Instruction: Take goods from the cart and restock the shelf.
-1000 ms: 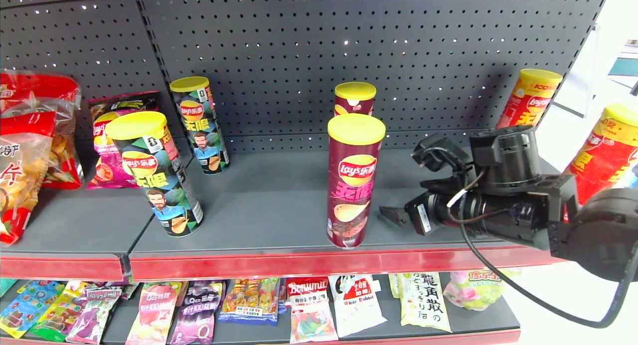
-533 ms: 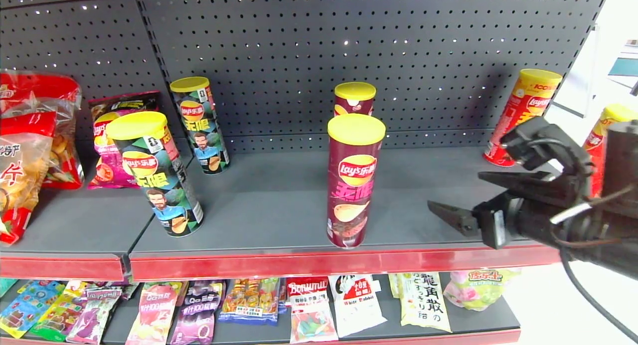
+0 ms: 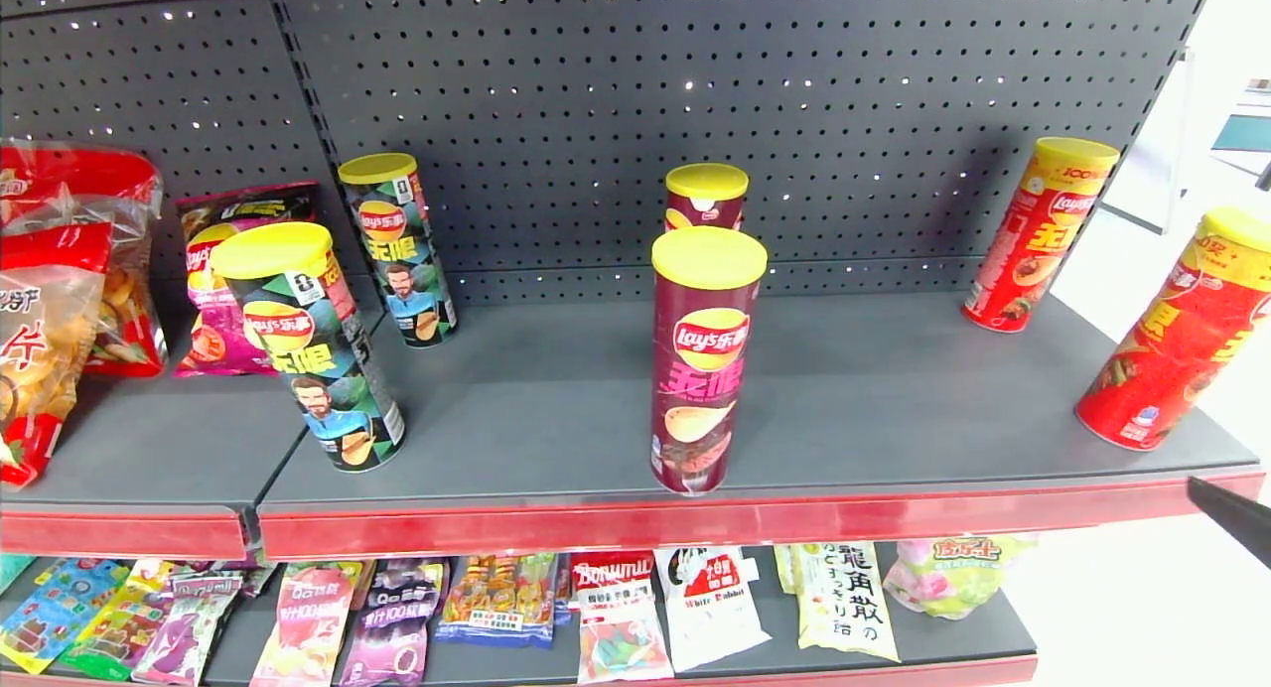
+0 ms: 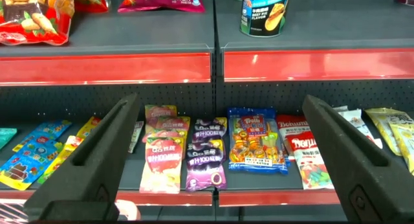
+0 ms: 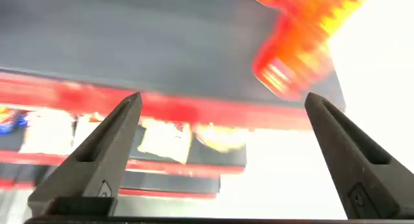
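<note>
On the upper shelf [image 3: 556, 409] a maroon chip can [image 3: 705, 359] stands at the front middle, with a second one [image 3: 706, 196] behind it. Two red cans stand at the right, one at the back [image 3: 1043, 235] and one at the front corner [image 3: 1172, 330]. Two dark cans [image 3: 308, 344] [image 3: 397, 250] stand at the left. One dark finger [image 3: 1231, 508] of my right gripper pokes in below the shelf's right end. My right gripper [image 5: 223, 120] is open and holds nothing, with a blurred red can [image 5: 297, 43] beyond it. My left gripper [image 4: 220, 153] is open and empty, facing the lower shelf.
Snack bags [image 3: 60, 270] lie at the upper shelf's far left. Small candy and snack packets [image 3: 616, 608] [image 4: 255, 146] line the lower shelf. A red lip [image 3: 695, 523] runs along the upper shelf's front. Bare shelf lies between the maroon cans and the red cans.
My right arm has pulled back from beside the front maroon can, to the right, almost out of the head view. The front red can now stands uncovered. The cans have not moved.
</note>
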